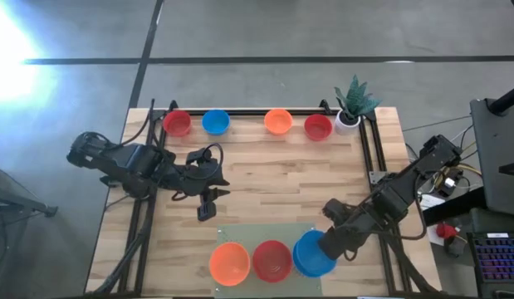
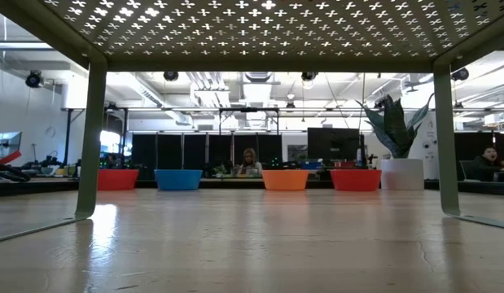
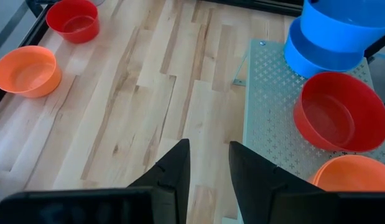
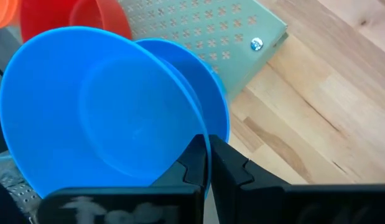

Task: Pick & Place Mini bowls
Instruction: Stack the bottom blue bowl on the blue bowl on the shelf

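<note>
Four mini bowls stand along the table's far edge: red (image 1: 177,123), blue (image 1: 215,122), orange (image 1: 278,121), red (image 1: 318,127). On the green perforated plate (image 1: 240,234) at the near edge sit an orange bowl (image 1: 229,262), a red bowl (image 1: 272,260) and a blue bowl (image 3: 313,59). My right gripper (image 4: 208,146) is shut on another blue bowl (image 4: 99,106) directly over that blue one. My left gripper (image 3: 208,158) hovers open above bare wood at mid-table, left of centre, touching nothing. My right gripper pinches the upper blue bowl's rim (image 4: 200,130), one finger (image 4: 189,165) inside the bowl and the other finger (image 4: 232,165) outside its wall. The fingers come slanting down from the table's right. The bowl is tilted over the lower blue bowl; I cannot tell whether the two touch.
A small white pot with a green plant (image 1: 350,112) stands at the far right corner. Black rails (image 1: 366,149) run along the table's sides. The perforated plate is raised on legs (image 2: 89,138). Bare wood (image 1: 281,178) lies between the far row and the plate.
</note>
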Tool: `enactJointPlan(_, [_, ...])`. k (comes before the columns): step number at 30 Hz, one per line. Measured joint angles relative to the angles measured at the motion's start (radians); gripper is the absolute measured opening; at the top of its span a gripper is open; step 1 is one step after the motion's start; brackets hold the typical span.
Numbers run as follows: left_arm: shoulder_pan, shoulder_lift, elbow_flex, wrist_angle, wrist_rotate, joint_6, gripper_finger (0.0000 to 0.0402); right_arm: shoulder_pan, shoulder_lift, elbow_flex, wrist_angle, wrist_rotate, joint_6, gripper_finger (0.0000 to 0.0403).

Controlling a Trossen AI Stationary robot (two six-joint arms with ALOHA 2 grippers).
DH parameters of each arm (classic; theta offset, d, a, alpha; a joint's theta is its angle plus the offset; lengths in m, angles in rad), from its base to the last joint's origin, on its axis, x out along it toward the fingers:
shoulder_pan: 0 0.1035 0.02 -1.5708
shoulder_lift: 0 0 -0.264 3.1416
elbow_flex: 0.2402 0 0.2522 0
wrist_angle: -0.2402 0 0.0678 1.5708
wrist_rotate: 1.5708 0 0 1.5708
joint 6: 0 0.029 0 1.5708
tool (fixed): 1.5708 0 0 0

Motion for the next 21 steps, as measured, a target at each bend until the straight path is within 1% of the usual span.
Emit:
enactJointPlan(9, [0.0, 0.0, 0.0, 0.0, 0.0, 0.029, 0.0103, 0.0, 0.0, 0.0, 0.004, 0.0, 0.016, 0.0009])
enactJointPlan(14, [0.0, 0.0, 0.0, 0.0, 0.0, 0.029, 0.0103, -0.001, 0.0, 0.0, 0.011, -0.023, 0.017, 0.0009])
enactJointPlan(17, [0.0, 0.0, 0.0, 0.0, 0.0, 0.03, 0.0103, -0.001, 0.0, 0.0, 0.014, -0.026, 0.019, 0.002])
enactJointPlan(21, [0.0, 0.0, 0.0, 0.0, 0.0, 0.041, 0.0103, -0.002, 0.0, 0.0, 0.017, -0.026, 0.019, 0.005])
